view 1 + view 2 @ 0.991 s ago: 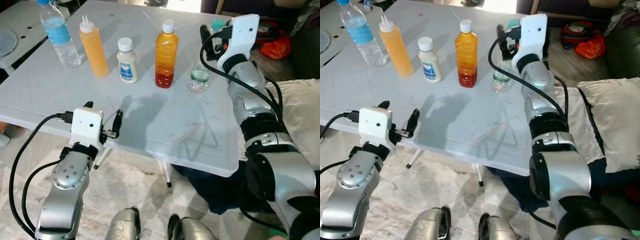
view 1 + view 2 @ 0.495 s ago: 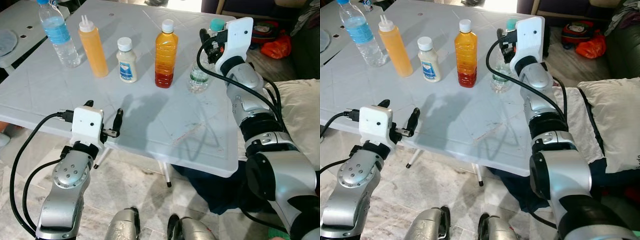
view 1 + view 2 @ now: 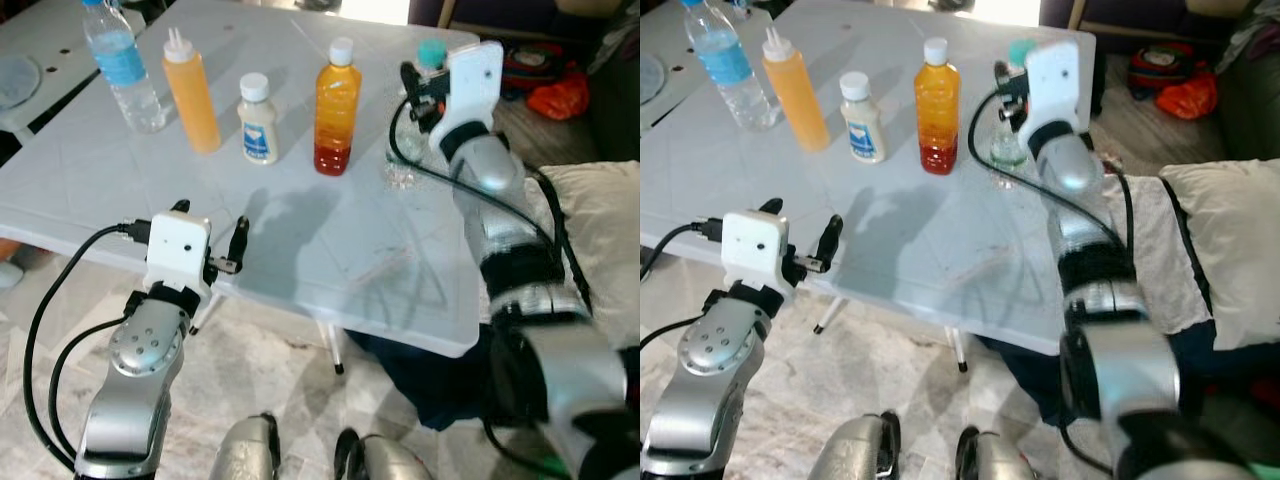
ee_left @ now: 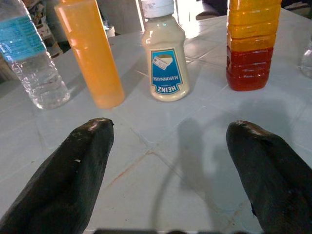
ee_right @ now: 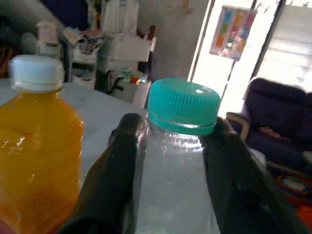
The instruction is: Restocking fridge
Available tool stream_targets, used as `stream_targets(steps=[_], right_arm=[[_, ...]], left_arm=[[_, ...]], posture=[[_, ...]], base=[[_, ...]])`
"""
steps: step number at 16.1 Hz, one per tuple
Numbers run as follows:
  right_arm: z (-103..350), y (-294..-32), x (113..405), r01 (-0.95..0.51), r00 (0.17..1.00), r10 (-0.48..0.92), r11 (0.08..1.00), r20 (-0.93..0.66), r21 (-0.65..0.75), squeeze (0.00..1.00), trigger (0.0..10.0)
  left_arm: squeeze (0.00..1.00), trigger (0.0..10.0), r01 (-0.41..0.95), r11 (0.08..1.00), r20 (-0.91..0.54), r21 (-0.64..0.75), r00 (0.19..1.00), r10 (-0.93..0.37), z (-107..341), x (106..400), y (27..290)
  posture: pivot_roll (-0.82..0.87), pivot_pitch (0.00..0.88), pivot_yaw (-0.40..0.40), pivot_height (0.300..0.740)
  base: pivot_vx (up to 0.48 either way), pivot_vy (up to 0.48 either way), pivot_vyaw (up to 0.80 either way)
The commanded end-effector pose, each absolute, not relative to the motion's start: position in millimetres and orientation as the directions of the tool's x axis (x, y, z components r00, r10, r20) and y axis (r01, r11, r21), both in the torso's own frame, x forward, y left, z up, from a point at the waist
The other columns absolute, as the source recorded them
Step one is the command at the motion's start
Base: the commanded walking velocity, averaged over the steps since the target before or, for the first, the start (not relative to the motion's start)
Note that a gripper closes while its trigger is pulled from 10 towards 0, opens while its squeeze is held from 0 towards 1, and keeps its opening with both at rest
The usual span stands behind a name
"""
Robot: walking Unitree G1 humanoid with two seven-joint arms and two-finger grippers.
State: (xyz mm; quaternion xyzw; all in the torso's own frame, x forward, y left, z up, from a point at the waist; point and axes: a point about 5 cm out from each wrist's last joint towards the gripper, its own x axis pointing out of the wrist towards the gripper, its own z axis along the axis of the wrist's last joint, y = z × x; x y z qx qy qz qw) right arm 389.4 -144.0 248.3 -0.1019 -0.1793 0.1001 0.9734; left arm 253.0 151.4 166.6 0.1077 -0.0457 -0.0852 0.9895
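Setting: a lived-in home, likely a living area. I stand on a marble-look tiled floor [image 3: 270, 360] at a white plastic folding table [image 3: 330, 250]. At my 2 o'clock, a dark sofa carries a cream pillow [image 3: 600, 230]; red-orange bags [image 3: 560, 95] lie on the floor at 1 o'clock. My right wrist view shows a purple armchair [image 5: 282, 112], bright glass doors with a coloured paper sheet [image 5: 233, 31], and cluttered shelves [image 5: 122, 48].

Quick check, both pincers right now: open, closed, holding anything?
Left pincer: open, empty, hovering at the table's near edge.
Right pincer: fingers either side of the teal-capped clear bottle neck; firm grip cannot be told.
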Motion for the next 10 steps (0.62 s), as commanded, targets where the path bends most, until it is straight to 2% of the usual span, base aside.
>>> stream_targets(steps=[1, 2, 3, 7, 10], right_arm=[[231.1, -141.7, 381.0, -0.167, 0.935, 0.232, 0.955, 0.267, -0.247, 0.0, 4.8], [228.1, -139.7, 371.3, -0.175, 0.929, 0.242, 0.953, 0.279, -0.246, 0.0, 5.5], [225.2, -134.4, 351.2, -0.19, 0.918, 0.257, 0.954, 0.302, -0.234, 0.0, 10.0], [213.0, -115.7, 310.0, -0.218, 0.918, 0.234, 0.972, 0.321, -0.086, 0.0, 10.0], [211.4, -107.1, 299.8, -0.262, 0.92, 0.244, 0.965, 0.305, 0.019, 0.0, 10.0]], left_arm=[[0.0, 10.0, 0.153, 0.964, 0.042, 0.22, 0.985, -0.166, 161.5, 253.0, 150.4], [0.0, 10.0, 0.158, 0.966, 0.036, 0.204, 0.985, -0.168, 159.7, 252.0, 149.4], [0.0, 10.0, 0.152, 0.968, 0.042, 0.199, 0.986, -0.163, 157.2, 251.3, 147.7], [0.0, 10.0, 0.128, 0.976, 0.051, 0.176, 0.989, -0.139, 152.7, 255.0, 143.1], [0.0, 10.0, 0.128, 0.977, 0.053, 0.171, 0.989, -0.139, 148.9, 258.1, 141.5]], posture=[[0.16, 0.133, -0.028, 0.74], [0.16, 0.127, -0.032, 0.74], [0.14, 0.111, -0.044, 0.74], [0.13, 0.073, -0.057, 0.74], [0.12, 0.057, -0.051, 0.74]], base=[[0.0, 0.0, 0.0], [0.0, 0.0, 0.0], [0.0, 0.0, 0.0], [0.0, 0.0, 0.0], [-0.087, 0.0, 0.0]])
